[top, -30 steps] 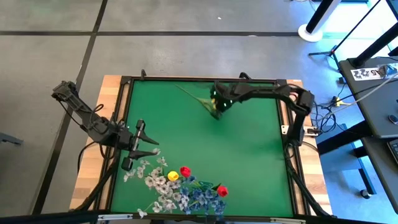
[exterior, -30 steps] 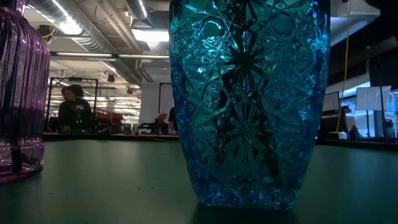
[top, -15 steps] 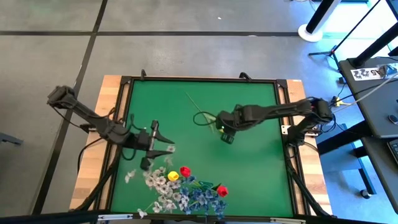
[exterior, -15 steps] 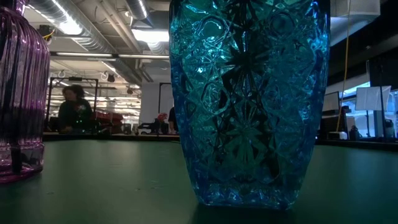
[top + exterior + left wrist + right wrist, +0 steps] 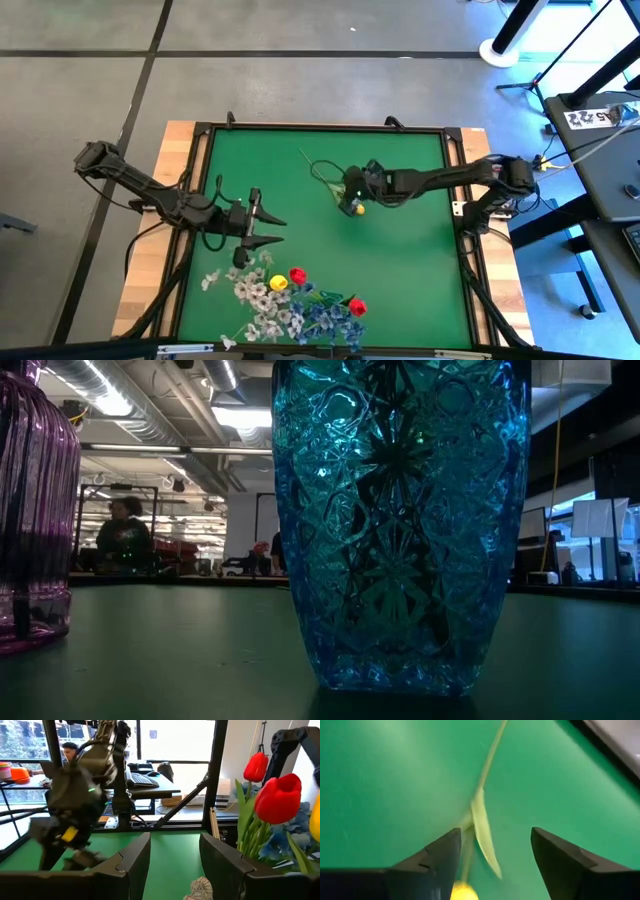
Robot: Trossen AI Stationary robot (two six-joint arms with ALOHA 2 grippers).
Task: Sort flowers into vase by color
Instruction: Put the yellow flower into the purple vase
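Observation:
One yellow tulip (image 5: 358,209) lies flat on the green mat (image 5: 400,270), its thin stem (image 5: 482,820) running toward the far edge. My right gripper (image 5: 346,196) hovers open over it, a finger on each side of the stem (image 5: 492,850). The other flowers stand in vases at the near edge: red tulips (image 5: 277,797), a yellow one (image 5: 278,283), white sprays (image 5: 255,295) and a blue bunch (image 5: 325,318). My left gripper (image 5: 272,230) stands open just beyond the flowers (image 5: 175,855). The low view shows a blue glass vase (image 5: 400,520) and a purple one (image 5: 35,510).
A black frame (image 5: 205,180) borders the mat on a wooden table. The mat's right half and far left part are bare. People sit at desks in the room behind (image 5: 122,535).
My right gripper has risen a little and moved from above the far middle toward the table's near edge, and has opened and let go of the yellow tulip. The tulip now lies on the mat. My left gripper has moved toward the table's right, staying open.

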